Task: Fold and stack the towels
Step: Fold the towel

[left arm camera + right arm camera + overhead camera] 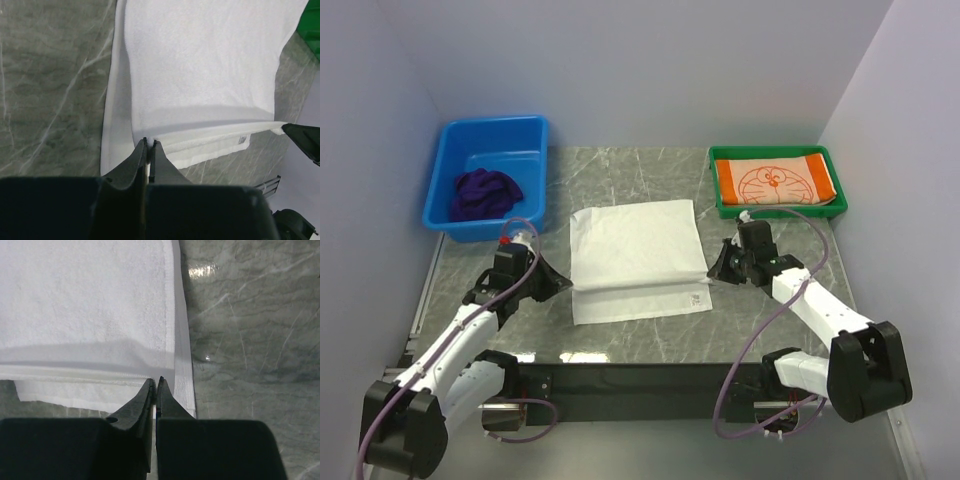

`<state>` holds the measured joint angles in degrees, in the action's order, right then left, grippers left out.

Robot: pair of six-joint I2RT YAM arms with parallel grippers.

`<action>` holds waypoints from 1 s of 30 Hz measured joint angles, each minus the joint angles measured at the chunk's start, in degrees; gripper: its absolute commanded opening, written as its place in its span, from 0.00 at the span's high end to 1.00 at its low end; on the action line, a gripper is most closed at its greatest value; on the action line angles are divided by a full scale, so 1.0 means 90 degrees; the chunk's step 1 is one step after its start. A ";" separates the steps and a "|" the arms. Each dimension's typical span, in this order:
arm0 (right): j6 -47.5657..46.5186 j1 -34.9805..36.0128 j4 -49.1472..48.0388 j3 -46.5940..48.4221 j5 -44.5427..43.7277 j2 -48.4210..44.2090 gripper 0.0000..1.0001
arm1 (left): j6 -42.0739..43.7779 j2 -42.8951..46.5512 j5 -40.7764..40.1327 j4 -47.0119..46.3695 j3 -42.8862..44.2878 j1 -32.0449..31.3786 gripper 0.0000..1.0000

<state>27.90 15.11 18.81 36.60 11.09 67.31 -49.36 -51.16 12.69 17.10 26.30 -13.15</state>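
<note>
White cloth is what both my claws are busy with: the white towel [635, 250] lies in the middle of the table [620, 175], between my two arms. Its upper layer is laid over a lower one, which shows as a strip on the near side. My left claw [557, 283] is fully closed at the left end of the upper layer's near edge. A small bit of white shows between its tips, so I judge that it has this corner. My right claw [717, 267] is closed in the same way at the right end of that edge. It seems to pinch its corner too, but the tips cover the exact place, so I am less sure. The edge runs left to right from one claw to the other, and most of the towel lies on the far side of both. Neither arm is nearer than the other, so I think the coming move must carry the edge evenly with both arms together. A shadow under the edge suggests it is a little raised. The orange towel [775, 182] sits folded in the green tray [778, 212] at the far right. The purple towel [485, 193] lies crumpled in the blue bin [535, 150] at the far left, and its shape is hard to make out. The label [696, 297] near the towel's near right corner is too small to read.
</note>
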 measured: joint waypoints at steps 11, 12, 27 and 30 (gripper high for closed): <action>0.0039 0.0000 0.0061 0.0080 -0.0039 0.0423 1.00 | -0.0155 -0.0765 0.0083 -0.0202 -0.0172 -0.0027 0.99; 0.0034 0.0000 0.0087 0.0138 -0.0068 0.0410 1.00 | -0.0151 -0.0758 0.0073 -0.0163 -0.0104 -0.0027 0.99; 0.0017 0.0000 0.0316 0.0165 -0.0170 -0.0733 1.00 | -0.0131 0.0272 -0.0032 0.0425 0.0420 -0.0051 0.99; 0.0056 0.0000 0.0262 -0.0104 -0.0121 -0.0634 1.00 | -0.0170 0.0238 0.0051 0.0311 0.0109 -0.0066 0.99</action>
<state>28.40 15.11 21.17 35.66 10.00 61.60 -50.89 -49.01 13.15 19.90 27.29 -13.74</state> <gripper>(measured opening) 0.025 0.033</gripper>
